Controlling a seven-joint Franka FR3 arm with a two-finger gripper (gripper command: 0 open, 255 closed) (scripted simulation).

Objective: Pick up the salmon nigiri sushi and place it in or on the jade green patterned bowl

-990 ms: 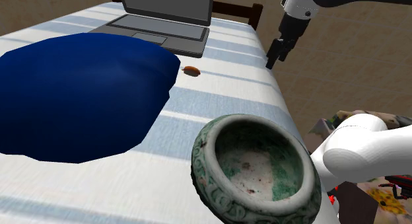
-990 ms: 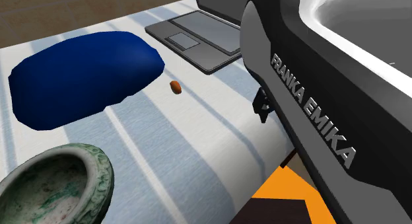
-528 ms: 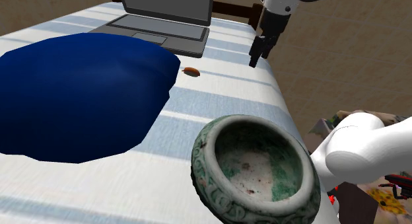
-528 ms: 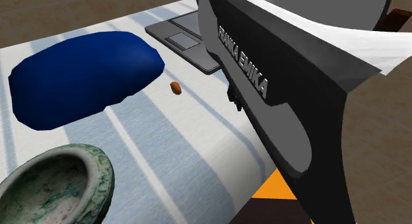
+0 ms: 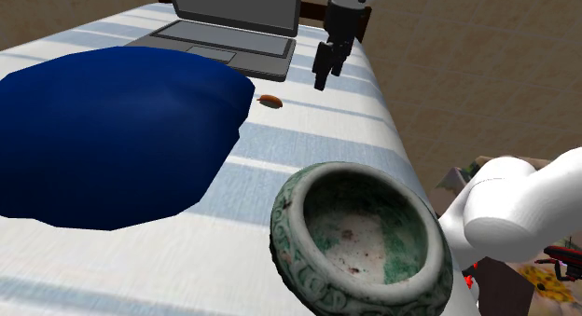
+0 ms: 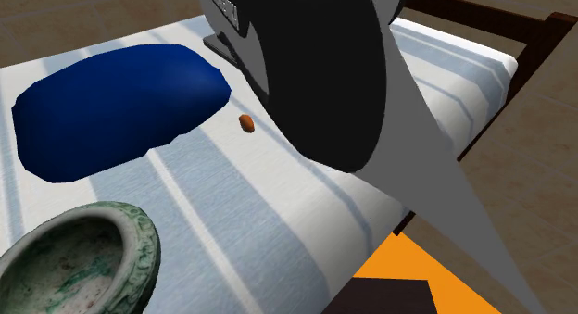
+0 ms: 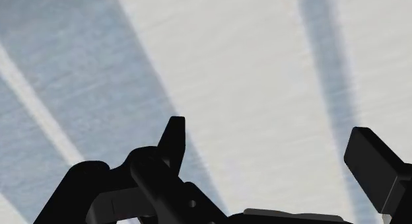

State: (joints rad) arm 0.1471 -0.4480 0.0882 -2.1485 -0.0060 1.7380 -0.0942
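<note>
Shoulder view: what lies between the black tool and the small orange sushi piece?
Only bare blue-and-white striped cloth lies between the small orange sushi piece and the black two-finger tool, as the shoulder view shows.

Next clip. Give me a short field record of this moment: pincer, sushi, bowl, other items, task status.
pincer: open, nothing between its fingers, hanging over the striped cloth near the laptop's front corner
sushi: small orange piece lying on the striped cloth by the blue cushion's edge, apart from the pincer
bowl: green patterned, upright, no sushi inside, at the stand end of the surface
other items: open laptop; blue cushion
task status: sushi not yet grasped
</note>
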